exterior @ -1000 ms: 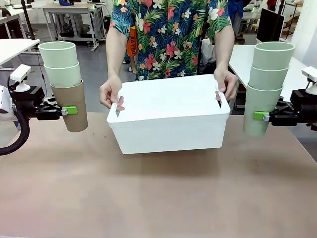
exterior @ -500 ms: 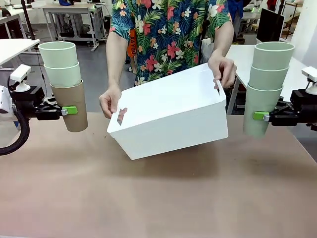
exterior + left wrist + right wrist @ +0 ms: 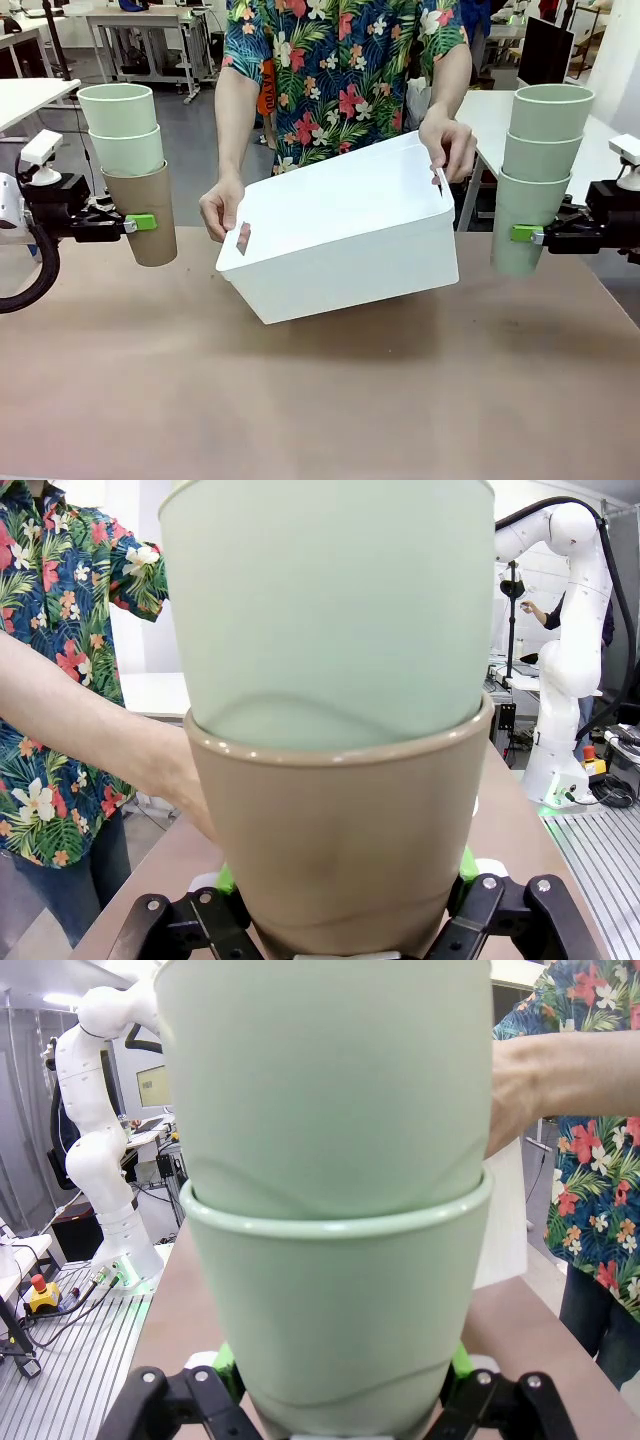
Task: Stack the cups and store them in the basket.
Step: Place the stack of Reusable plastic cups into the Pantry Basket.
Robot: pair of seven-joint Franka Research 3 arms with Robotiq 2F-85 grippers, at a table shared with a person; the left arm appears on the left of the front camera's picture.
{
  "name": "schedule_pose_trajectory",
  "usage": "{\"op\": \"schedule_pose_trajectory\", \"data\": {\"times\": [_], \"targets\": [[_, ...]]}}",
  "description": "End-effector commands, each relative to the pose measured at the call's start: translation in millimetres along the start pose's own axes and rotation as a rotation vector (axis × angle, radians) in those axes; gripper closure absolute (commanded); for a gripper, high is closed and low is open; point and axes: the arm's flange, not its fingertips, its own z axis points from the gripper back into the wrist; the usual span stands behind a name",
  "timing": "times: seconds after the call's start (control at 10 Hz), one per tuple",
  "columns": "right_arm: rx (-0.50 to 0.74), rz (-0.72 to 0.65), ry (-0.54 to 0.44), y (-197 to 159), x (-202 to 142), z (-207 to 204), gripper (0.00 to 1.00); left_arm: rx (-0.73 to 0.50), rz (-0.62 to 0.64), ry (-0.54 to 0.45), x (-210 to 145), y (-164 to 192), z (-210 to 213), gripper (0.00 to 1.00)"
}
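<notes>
Two cup stacks [image 3: 125,150] [image 3: 540,150] flank the tilted basket [image 3: 350,270].

A grey floor [image 3: 200,130] spreads behind. White tables [image 3: 140,17] stand at the back. A dark monitor [image 3: 545,50] sits right.

Left stack: tan-brown tapered matte plastic tumbler [image 3: 148,215], upright, two pale mint-green tumblers [image 3: 122,130] nested inside.
Right stack: three mint-green tumblers [image 3: 535,165], nested, upright.
Basket: white rectangular plastic bin [image 3: 350,250], centre, tilted, right end higher; opening seemingly upward.
</notes>
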Motion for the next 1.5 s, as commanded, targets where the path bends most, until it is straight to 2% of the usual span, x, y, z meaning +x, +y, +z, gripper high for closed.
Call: {"op": "schedule_pose_trajectory", "data": {"times": [0.0, 0.2, 0.7, 1.1, 1.4], "targets": [[0.000, 0.011, -0.002, -0.5, 3.6, 0.1, 0.15, -0.002, -0.010, -0.004, 5.2, 0.3, -0.8, 0.15], [0.000, 0.011, -0.002, -0.5, 3.6, 0.1, 0.15, 0.000, 0.000, 0.000, 0.0, 0.0, 0.0, 0.15], [0.000, 0.011, -0.002, -0.5, 3.6, 0.1, 0.15, 0.049, 0.025, 0.103, 81.8, -3.0, -5.1, 0.15], [0.000, 0.011, -0.002, -0.5, 3.6, 0.1, 0.15, 0.034, -0.008, 0.293, 144.4, -16.6, -63.5, 0.15], [0.000, 0.011, -0.002, -0.5, 3.6, 0.1, 0.15, 0.004, -0.052, 0.440, 166.9, -34.5, -121.9, 0.15]]}}
